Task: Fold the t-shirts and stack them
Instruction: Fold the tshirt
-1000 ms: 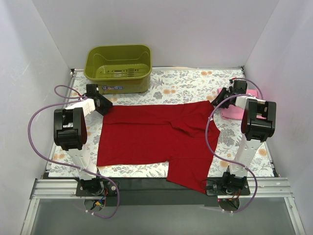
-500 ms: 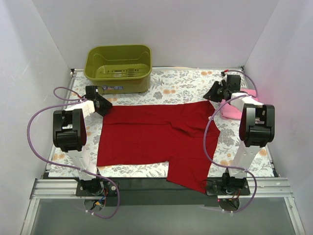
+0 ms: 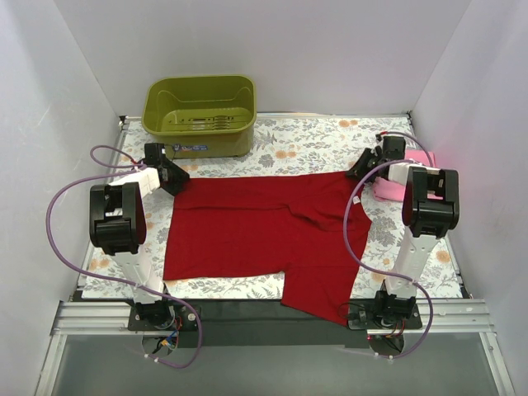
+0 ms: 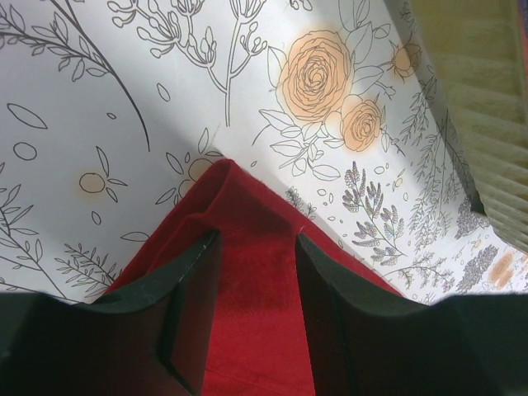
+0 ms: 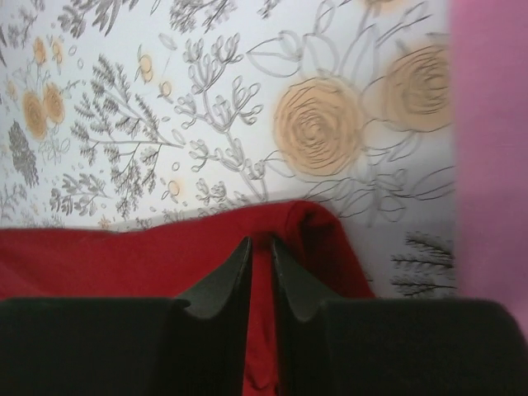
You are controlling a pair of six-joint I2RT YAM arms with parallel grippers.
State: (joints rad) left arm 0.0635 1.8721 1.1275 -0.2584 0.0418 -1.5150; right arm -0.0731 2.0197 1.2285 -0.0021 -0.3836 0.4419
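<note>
The deep red t-shirt (image 3: 264, 227) lies spread flat on the flowered tablecloth, and its near right part hangs over the table's front edge. My left gripper (image 3: 175, 183) (image 4: 257, 239) is open and low over the shirt's far left corner (image 4: 252, 313), one finger on each side of the cloth. My right gripper (image 3: 360, 169) (image 5: 261, 243) is at the far right corner, shut on a raised fold of the red t-shirt (image 5: 124, 256). The light pink t-shirt (image 3: 388, 190) (image 5: 491, 148) lies bunched at the right edge, partly hidden behind my right arm.
An olive-green plastic tub (image 3: 202, 136) (image 4: 487, 99) stands at the back left, just beyond my left gripper. White walls close in the table on three sides. The arm bases and purple cables sit along the near edge.
My right gripper lifted toward the back, then came down onto the shirt's far right corner and closed a little on the cloth. The left arm and the shirt have not moved.
</note>
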